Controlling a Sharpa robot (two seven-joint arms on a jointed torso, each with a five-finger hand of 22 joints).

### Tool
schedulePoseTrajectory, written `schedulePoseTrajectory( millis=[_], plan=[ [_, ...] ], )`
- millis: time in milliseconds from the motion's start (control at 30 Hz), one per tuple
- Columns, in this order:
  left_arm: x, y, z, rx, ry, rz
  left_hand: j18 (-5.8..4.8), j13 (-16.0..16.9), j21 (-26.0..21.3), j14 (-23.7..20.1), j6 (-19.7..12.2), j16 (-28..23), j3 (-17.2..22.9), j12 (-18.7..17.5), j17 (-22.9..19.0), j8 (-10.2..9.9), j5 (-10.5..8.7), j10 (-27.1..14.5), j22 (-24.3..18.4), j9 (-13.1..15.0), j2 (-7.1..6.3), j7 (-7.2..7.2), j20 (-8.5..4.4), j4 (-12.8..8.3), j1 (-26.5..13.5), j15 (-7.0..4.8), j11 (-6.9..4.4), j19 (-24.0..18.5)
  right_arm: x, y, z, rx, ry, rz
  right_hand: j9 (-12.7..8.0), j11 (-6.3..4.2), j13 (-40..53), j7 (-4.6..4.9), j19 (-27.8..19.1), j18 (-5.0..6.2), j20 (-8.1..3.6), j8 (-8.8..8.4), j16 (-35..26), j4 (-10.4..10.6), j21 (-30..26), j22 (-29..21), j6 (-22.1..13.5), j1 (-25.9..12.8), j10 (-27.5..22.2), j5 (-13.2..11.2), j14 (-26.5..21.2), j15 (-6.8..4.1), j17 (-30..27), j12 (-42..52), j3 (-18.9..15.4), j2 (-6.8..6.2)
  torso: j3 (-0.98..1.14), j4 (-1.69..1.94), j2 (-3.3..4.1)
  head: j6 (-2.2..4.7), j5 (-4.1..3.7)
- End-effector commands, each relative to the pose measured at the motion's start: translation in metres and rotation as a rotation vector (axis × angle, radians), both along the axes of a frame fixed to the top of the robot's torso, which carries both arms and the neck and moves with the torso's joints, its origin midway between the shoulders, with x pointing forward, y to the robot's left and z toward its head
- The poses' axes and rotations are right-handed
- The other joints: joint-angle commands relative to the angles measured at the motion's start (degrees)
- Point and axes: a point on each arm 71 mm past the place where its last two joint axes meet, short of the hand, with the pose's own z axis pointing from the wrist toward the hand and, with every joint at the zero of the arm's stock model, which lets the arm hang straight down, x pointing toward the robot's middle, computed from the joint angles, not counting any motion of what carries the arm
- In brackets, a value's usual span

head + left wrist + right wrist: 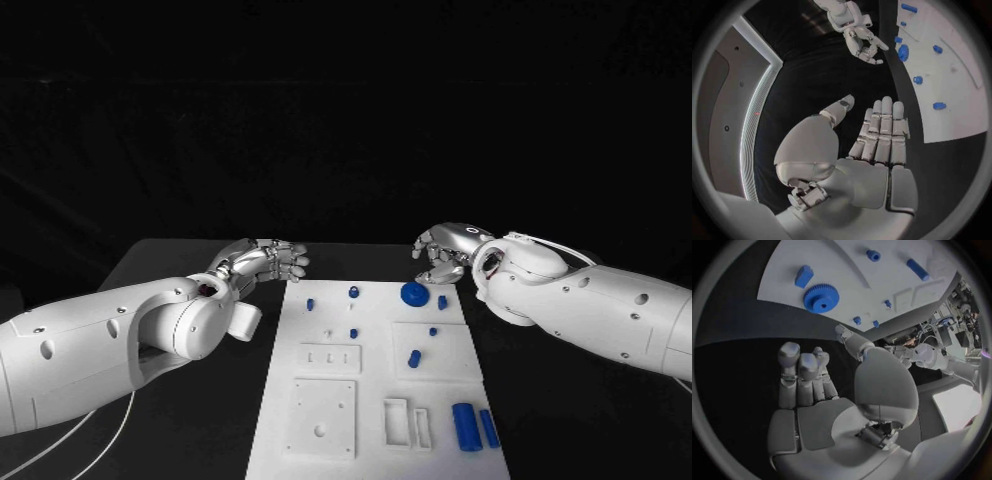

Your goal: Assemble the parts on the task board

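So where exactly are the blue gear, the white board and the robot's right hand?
Blue gear [821, 298], right wrist view, on its toothed face.
White board [378, 385], head view, on a bare middle patch.
Right hand [441, 256], head view, on the middle of the hand.

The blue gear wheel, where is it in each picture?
Head view: the blue gear lies at the far end of the task board, near the right hand.
Left wrist view: the gear is on the board, beside the right hand.
Right wrist view: the gear is beyond the fingers.
Shared landmark: the task board.
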Motion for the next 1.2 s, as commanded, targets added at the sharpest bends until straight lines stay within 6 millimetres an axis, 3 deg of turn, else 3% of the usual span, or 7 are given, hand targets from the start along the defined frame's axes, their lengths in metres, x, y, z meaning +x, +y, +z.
schedulePoseTrajectory(
  millis=[33, 133, 333, 467, 733, 967, 1200],
  plan=[
    [0.0, 0.0, 0.002, -0.002, -0.02, -0.012, 0.58, -0.07, 0.4, 0.35, 0.19, -0.29, -0.02, -0.09, 0.05, -0.34, 0.14, -0.23, 1.05, 0.1, -0.17, 0.7, -0.03, -0.41, -0.03, -0.18, 0.09, -0.23, -0.001, 0.001, -0.009, -0.037, 0.075, 0.021, 0.07, 0.39, 1.13, 0.5, 0.61, 4.26, -0.78, -0.43, 0.76, -0.06, 0.81, 1.28, -0.23, -0.77, 0.54, 0.6, -0.23, 0.06, 1.43, 1.99, -0.67, 0.04, 0.29, -0.24, 0.02, 0.05, -0.03],
    [-0.001, 0.001, 0.003, -0.004, -0.025, -0.009, 0.58, -0.07, 0.4, 0.35, 0.19, -0.29, -0.02, -0.08, 0.05, -0.34, 0.14, -0.23, 1.05, 0.1, -0.17, 0.71, -0.03, -0.41, -0.04, -0.17, 0.09, -0.23, -0.001, 0.005, -0.015, -0.082, 0.066, 0.038, -0.15, 0.63, 1.71, 0.75, 0.65, 4.26, -0.99, -0.97, 1.04, -0.22, 1.33, 1.26, -0.93, -1.23, 0.43, 1.03, -0.27, 0.3, 2.26, 2.86, -1.26, 0.22, 0.24, -0.23, 0.04, 0.53, -0.27],
    [-0.002, -0.001, 0.002, 0.001, -0.019, -0.02, 0.57, -0.08, 0.4, 0.34, 0.21, -0.3, 0.02, -0.07, 0.05, -0.36, 0.15, -0.22, 1.05, 0.12, -0.1, 0.7, -0.02, -0.41, -0.04, -0.17, 0.09, -0.24, -0.001, 0.009, -0.028, -0.078, 0.093, 0.044, -0.29, 0.76, 2.01, 0.88, 0.59, 4.26, -1.12, -1.23, 1.12, -0.29, 1.68, 1.21, -1.13, -1.65, 0.2, 1.18, -0.28, 0.44, 2.91, 3.34, -1.71, 0.32, 0.62, -0.6, 0.24, 0.39, -0.03],
    [-0.001, -0.001, 0.002, 0.002, -0.018, -0.023, 0.56, -0.08, 0.41, 0.33, 0.22, -0.3, 0.03, -0.06, 0.05, -0.36, 0.15, -0.21, 1.05, 0.13, -0.05, 0.71, -0.01, -0.39, -0.06, -0.16, 0.08, -0.24, -0.002, 0.009, -0.034, -0.08, 0.108, 0.042, -0.34, 0.82, 2.05, 0.93, 0.5, 4.26, -1.16, -1.31, 1.06, -0.33, 1.79, 1.18, -1.14, -1.61, 0.0, 1.82, -0.3, 0.49, 3.18, 3.41, -1.63, 0.52, 0.39, -0.36, 0.12, 0.15, -0.3],
    [0.0, 0.001, 0.002, 0.006, -0.014, -0.018, 0.55, -0.09, 0.4, 0.31, 0.21, -0.32, 0.05, -0.07, 0.05, -0.39, 0.16, -0.23, 1.04, 0.14, -0.04, 0.71, -0.01, -0.4, -0.08, -0.15, 0.09, -0.26, -0.002, 0.008, -0.039, -0.07, 0.111, 0.042, -0.38, 0.83, 2.1, 0.94, 0.44, 4.26, -1.19, -1.34, 0.98, -0.18, 2.0, 1.15, -1.01, -1.86, -0.06, 2.02, -0.26, 0.51, 3.57, 3.61, -1.63, 0.9, 0.34, -0.26, 0.13, -0.18, -0.4],
    [-0.001, -0.001, 0.002, 0.005, -0.012, -0.024, 0.51, -0.15, 0.42, 0.3, 0.04, -0.34, 0.02, -0.11, 0.06, -0.6, 0.16, -0.35, 1.02, 0.17, 0.11, 0.8, 0.03, -0.1, -0.55, -0.11, 0.16, -0.28, -0.001, 0.007, -0.04, -0.072, 0.113, 0.036, -0.53, 0.81, 2.04, 0.93, 0.44, 4.26, -1.31, -1.49, 0.74, 0.5, 2.29, 1.06, -0.9, -2.18, -0.06, -0.31, -0.14, 0.49, 4.24, 3.85, -1.04, 1.4, 0.27, -0.19, 0.1, -0.2, -0.3],
    [0.0, 0.001, 0.001, 0.006, -0.011, -0.02, 0.5, -0.16, 0.42, 0.29, 0.01, -0.35, 0.02, -0.11, 0.07, -0.64, 0.16, -0.36, 1.02, 0.18, 0.14, 0.82, 0.03, -0.03, -0.64, -0.11, 0.16, -0.29, 0.001, 0.007, -0.039, -0.09, 0.094, 0.036, -0.61, 0.82, 1.98, 0.93, 0.47, 4.26, -1.38, -1.56, 0.67, 1.08, 2.37, 1.02, -0.86, -2.39, -0.02, -0.85, 0.0, 0.49, 4.64, 3.94, -0.6, 1.9, 0.29, -0.26, 0.1, -0.26, -0.28]
  ],
)
